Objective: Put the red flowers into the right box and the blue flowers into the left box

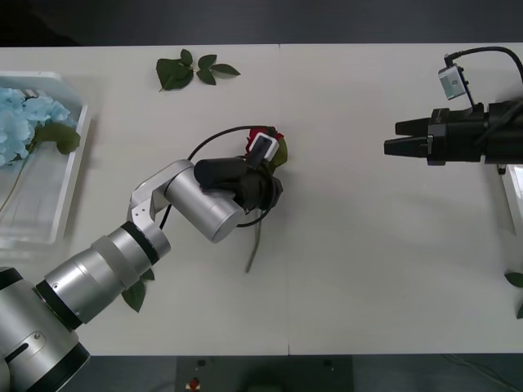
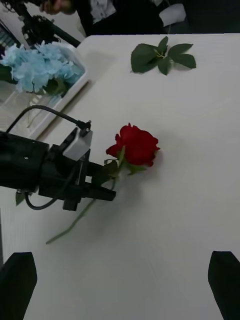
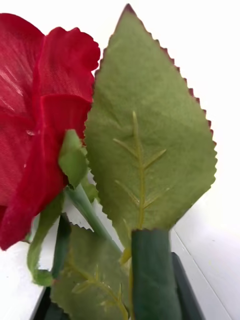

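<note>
The red flower (image 2: 136,145) lies in the middle of the white table (image 1: 351,269). The left pincer (image 2: 102,187) is closing on its stem, just under the bloom. The blue flowers (image 1: 20,122) sit in the left box (image 1: 69,180). The right pincer (image 1: 392,137) hangs well apart, its black fingers wide open and holding nothing

rose (image 3: 45,125): cloth-like petals, soft matt, at left gripper (image 2: 102,192) tips | leaf (image 3: 150,140): woven fabric, matt, serrated edge | left arm (image 1: 196,204): brushed metal, satin sheen | right gripper (image 1: 400,137): black matt plastic | table (image 1: 368,269): smooth, pale, faint sheen | left box (image 1: 73,175): glossy translucent white plastic | blue flowers (image 1: 20,122): fluffy cloth
</note>
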